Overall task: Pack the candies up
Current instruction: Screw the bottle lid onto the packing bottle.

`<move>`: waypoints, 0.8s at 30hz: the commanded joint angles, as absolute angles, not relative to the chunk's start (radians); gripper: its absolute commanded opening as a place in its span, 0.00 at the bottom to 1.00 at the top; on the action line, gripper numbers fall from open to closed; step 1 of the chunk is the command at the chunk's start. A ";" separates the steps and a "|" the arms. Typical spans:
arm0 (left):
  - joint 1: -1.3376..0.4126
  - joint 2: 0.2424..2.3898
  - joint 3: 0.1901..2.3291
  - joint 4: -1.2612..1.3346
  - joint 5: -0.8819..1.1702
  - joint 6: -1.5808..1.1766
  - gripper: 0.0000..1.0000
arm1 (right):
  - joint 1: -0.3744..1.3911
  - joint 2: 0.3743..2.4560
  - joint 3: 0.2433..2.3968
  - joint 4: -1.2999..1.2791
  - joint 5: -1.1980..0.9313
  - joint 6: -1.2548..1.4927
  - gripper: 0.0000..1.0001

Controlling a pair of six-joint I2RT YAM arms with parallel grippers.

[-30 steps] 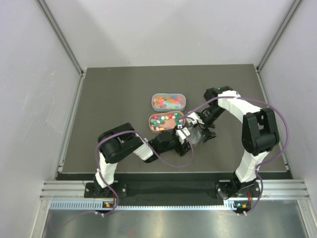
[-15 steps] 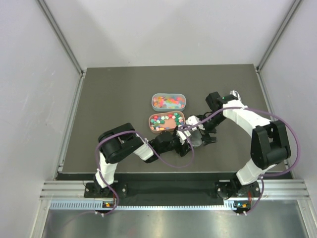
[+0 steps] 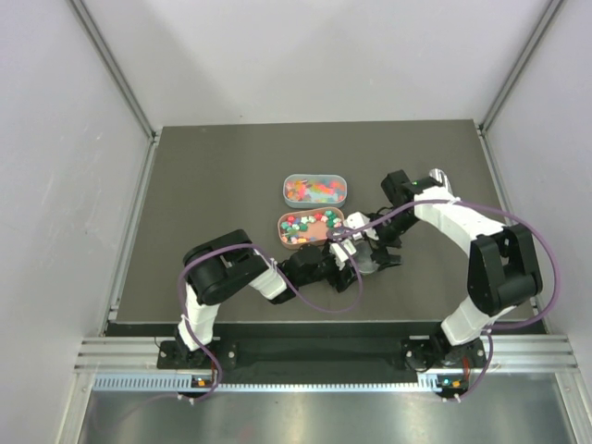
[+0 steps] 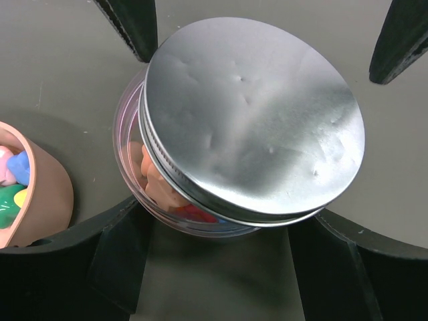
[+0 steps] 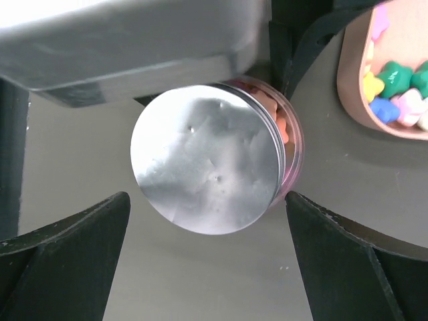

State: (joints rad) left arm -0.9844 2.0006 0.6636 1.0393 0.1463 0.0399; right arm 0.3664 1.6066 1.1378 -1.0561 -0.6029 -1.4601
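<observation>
A small round clear jar with a silver lid stands on the dark table just right of a brown tray. Orange and red candies show through the jar's wall. My left gripper lies low on the table, shut on the jar's lower body. My right gripper hangs open above the jar, its fingertips on either side of the lid and apart from it. Many mixed-colour candies lie in part of the brown tray.
Behind the brown tray stands a clear oval box of bright sweets. The brown tray's rim is close to the left finger. Grey walls enclose the table on three sides.
The right arm's elbow has swung out to the right and its open gripper has settled over the jar. The left arm and the jar have stayed put.
</observation>
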 commanded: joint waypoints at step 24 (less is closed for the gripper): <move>-0.966 2.066 0.620 0.742 0.121 0.020 0.72 | 0.394 1.674 1.286 -1.075 -0.589 -1.324 1.00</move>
